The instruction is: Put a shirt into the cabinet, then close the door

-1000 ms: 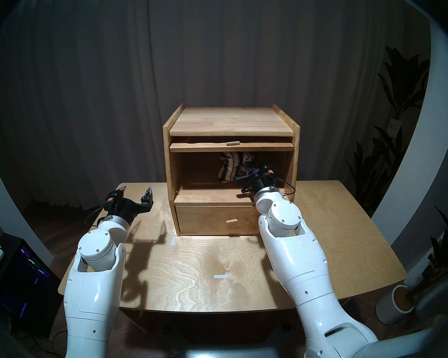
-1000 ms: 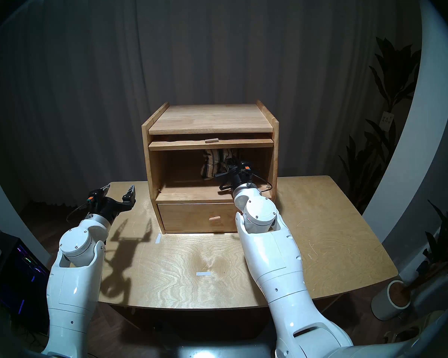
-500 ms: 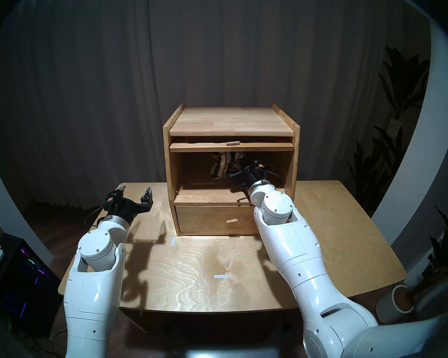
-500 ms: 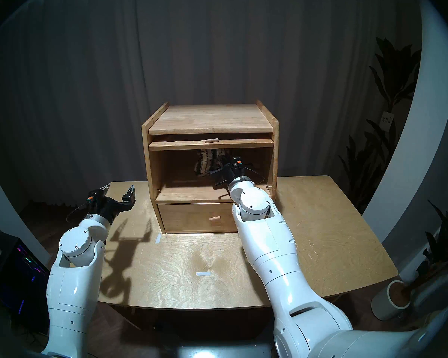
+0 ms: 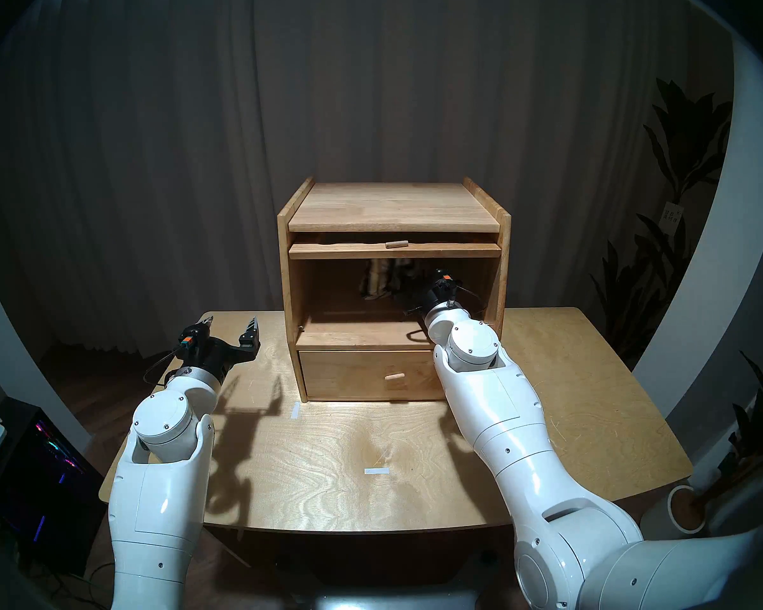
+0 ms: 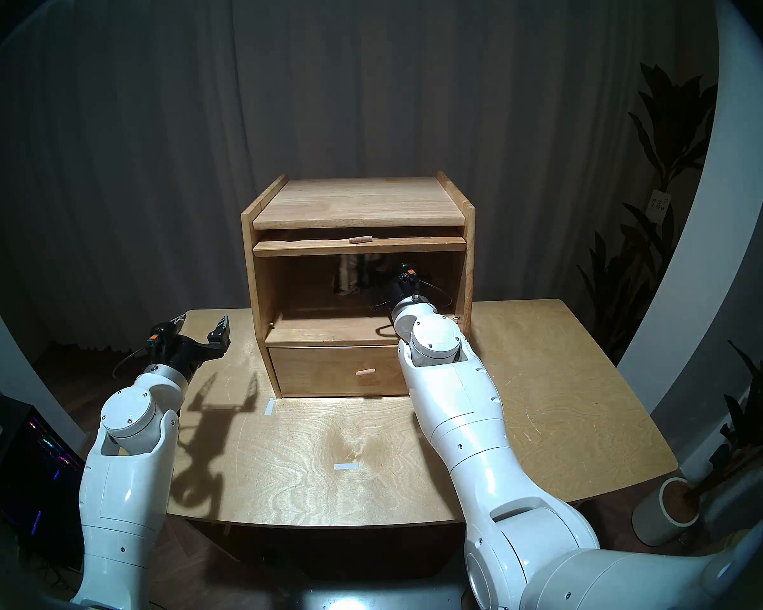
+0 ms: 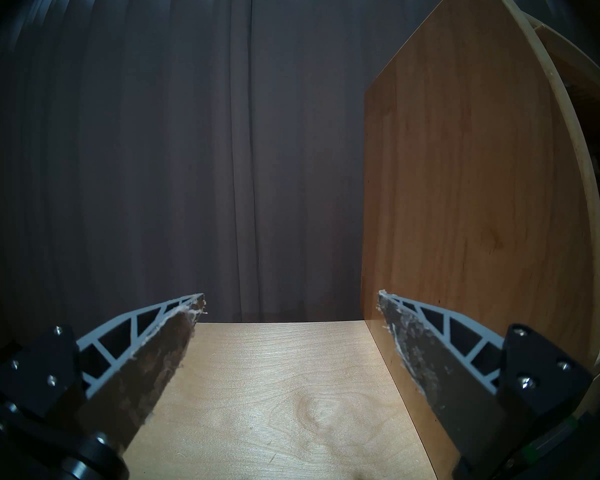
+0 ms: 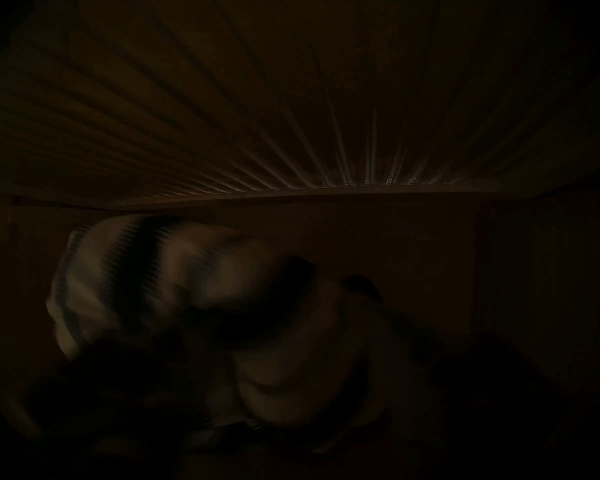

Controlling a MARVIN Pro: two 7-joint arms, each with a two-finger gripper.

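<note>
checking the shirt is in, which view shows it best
The right wrist view: the striped shirt fills its middle, though dark and blurred. Both head views show only a shadowed patch inside the cabinet. The left wrist view shows none.

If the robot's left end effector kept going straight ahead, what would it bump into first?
Probably nothing on the table: the left end effector points past the cabinet toward the curtain.

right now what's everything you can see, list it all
cabinet: 1, light wood, back of table
door: 1, light wood, raised under cabinet top
drawer: 1, light wood, closed, bottom of cabinet
shirt: 1, cream with dark stripes, inside compartment
table: 1, pale wood
tape marks: 2, white, on table
potted plants: dark, right
left end effector: open, beside cabinet
right end effector: shut on shirt, inside cabinet
</note>
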